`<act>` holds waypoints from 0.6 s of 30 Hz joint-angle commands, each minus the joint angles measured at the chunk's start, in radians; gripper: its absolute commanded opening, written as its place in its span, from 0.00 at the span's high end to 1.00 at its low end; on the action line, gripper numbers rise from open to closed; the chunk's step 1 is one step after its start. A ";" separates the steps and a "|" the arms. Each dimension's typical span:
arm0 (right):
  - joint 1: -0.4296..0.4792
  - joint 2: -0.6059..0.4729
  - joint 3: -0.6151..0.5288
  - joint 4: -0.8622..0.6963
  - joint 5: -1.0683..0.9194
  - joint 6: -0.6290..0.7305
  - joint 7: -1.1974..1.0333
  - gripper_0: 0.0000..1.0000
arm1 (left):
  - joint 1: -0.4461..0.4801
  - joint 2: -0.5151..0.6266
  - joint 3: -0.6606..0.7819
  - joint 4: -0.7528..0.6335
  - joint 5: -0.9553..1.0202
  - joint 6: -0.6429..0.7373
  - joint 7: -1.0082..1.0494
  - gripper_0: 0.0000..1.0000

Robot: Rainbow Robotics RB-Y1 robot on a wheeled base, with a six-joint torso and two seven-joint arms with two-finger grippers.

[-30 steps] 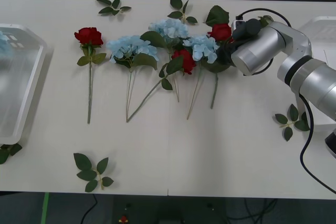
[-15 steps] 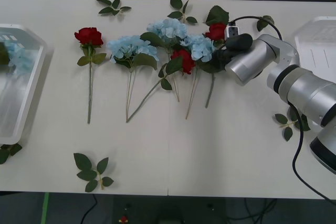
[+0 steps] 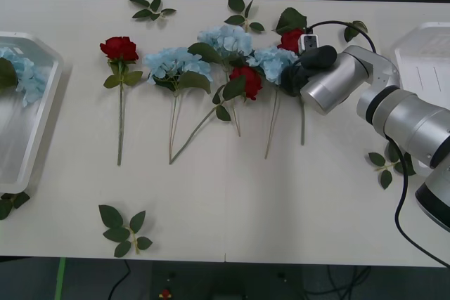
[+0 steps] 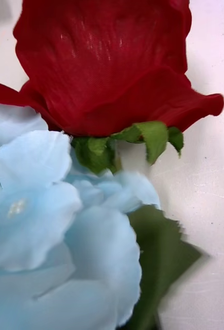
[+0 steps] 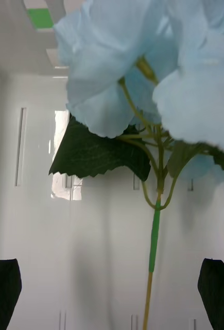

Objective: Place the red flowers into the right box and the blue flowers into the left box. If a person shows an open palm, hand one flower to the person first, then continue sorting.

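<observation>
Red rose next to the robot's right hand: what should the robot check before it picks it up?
1. Right gripper is at the red rose: ok.
2. Rose is held firmly: cannot tell.
3. Rose is free of its neighbour: not ok, the blue hydrangea presses against it.
4. Right box is close by on the table's right side: ok.
5. Left gripper is out of the way: ok, it is open over the left box, where another blue flower lies.
</observation>
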 commanded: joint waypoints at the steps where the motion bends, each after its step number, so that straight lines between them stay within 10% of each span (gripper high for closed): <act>1: -0.040 -0.045 0.013 0.001 -0.029 0.002 0.018 1.00 | 0.007 0.048 0.192 -0.028 -0.037 0.142 -0.052 0.00; 18: -0.040 -0.398 0.015 -0.497 -0.283 0.344 0.069 1.00 | 0.006 0.097 0.630 -0.216 -0.168 0.786 0.205 0.01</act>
